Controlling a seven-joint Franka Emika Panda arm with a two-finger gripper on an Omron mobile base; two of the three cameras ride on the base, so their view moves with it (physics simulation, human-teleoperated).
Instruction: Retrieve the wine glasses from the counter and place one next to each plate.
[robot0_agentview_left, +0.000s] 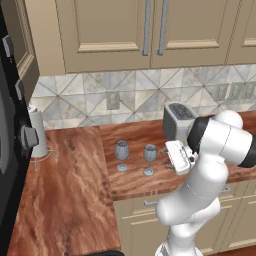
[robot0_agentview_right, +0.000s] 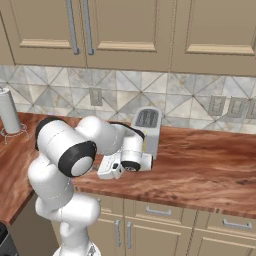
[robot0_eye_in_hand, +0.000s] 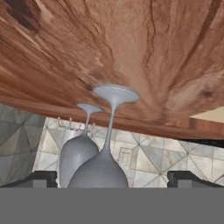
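Here, by item:
Worktop (robot0_agentview_left: 75, 185): reddish-brown wood grain with dark streaks, L-shaped, over beige cabinet fronts with slim metal handles; grey diamond-tile backsplash behind
Wine glasses: two small stemmed glasses of grey translucent glass, rounded bowl, thin stem, round flat foot; both upright on the worktop, side by side, close to its front edge near the inside corner of the L; left glass (robot0_agentview_left: 122, 154), right glass (robot0_agentview_left: 150, 158)
Gripper (robot0_eye_in_hand: 112, 178): fingers spread wide, holding nothing; the dark finger tips (robot0_eye_in_hand: 41, 178) stand to either side of the nearer glass's bowl without touching it
Toaster (robot0_agentview_left: 178, 120): boxy brushed-metal body with slots on top, toward the back of the worktop, behind the arm's hand
Paper towel roll (robot0_agentview_left: 38, 132): pale cylinder upright on a thin wire holder, at the far left of the worktop by the backsplash
Left base view: shows both glasses apart from each other, the white hand just right of the right glass
Right base view: the arm's white links hide the glasses; toaster (robot0_agentview_right: 147, 129) and roll (robot0_agentview_right: 9, 112) stay clear
Hand view: rolled upside down, worktop overhead, nearer glass (robot0_eye_in_hand: 103, 164) partly overlapping the farther one (robot0_eye_in_hand: 76, 153)
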